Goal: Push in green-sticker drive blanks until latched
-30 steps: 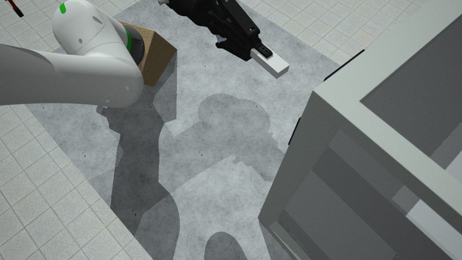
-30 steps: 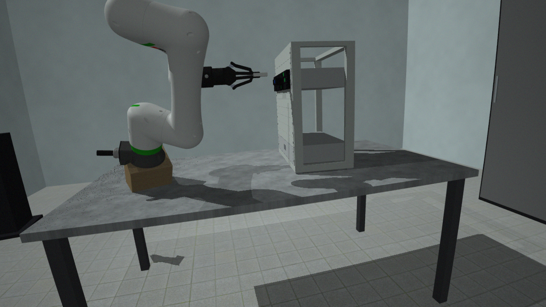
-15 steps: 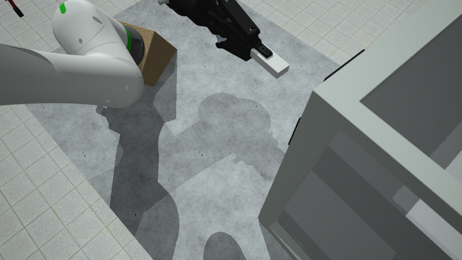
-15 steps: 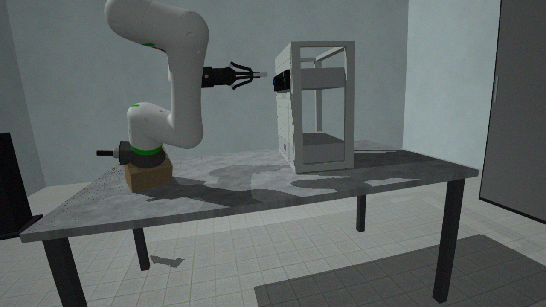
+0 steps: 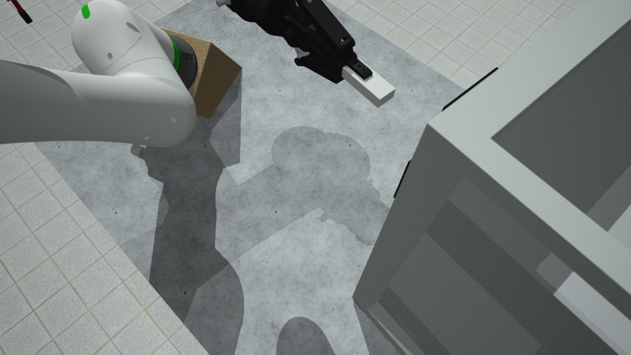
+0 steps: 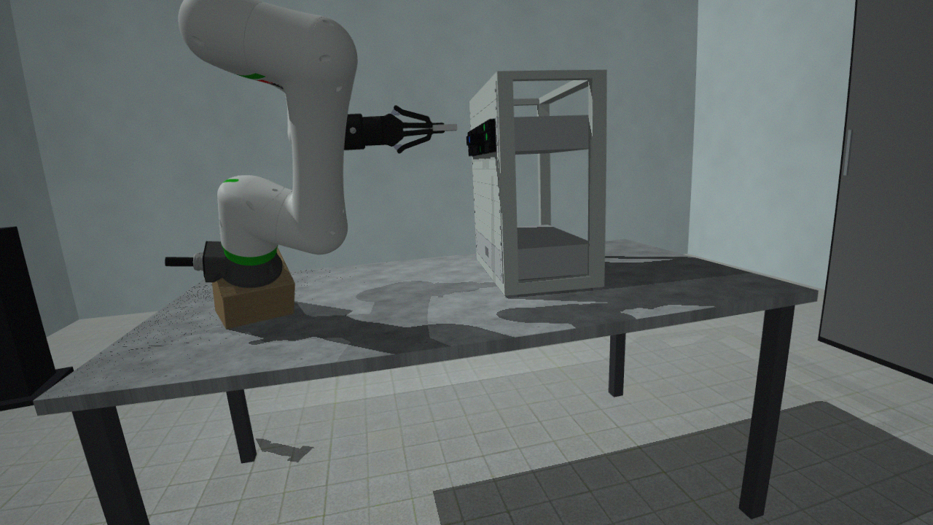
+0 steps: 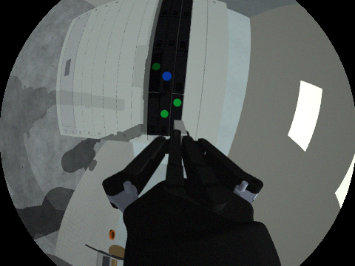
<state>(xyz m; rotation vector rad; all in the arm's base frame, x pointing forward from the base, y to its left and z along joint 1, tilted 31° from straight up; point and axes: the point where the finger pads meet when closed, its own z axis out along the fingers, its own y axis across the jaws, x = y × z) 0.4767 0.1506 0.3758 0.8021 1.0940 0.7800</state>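
The grey open-frame rack [image 6: 544, 182] stands upright on the table, and its top corner fills the right of the top view [image 5: 507, 198]. A black row of drive blanks [image 6: 481, 137] sits high on its front face and juts out a little. In the wrist view this row [image 7: 168, 64] carries three green stickers [image 7: 156, 66], [image 7: 177, 103], [image 7: 164, 114] and one blue sticker [image 7: 167, 75]. My gripper [image 6: 450, 128] is shut on a white bar. It points level at the blanks, a short gap away from them, and shows in the top view [image 5: 379, 94] and the wrist view [image 7: 177, 128].
The arm's base sits on a wooden block [image 6: 253, 297] at the table's left. The rack stands near the table's right rear, with the table edge [image 6: 652, 326] in front of it. A dark cabinet [image 6: 887, 182] stands at the far right, off the table.
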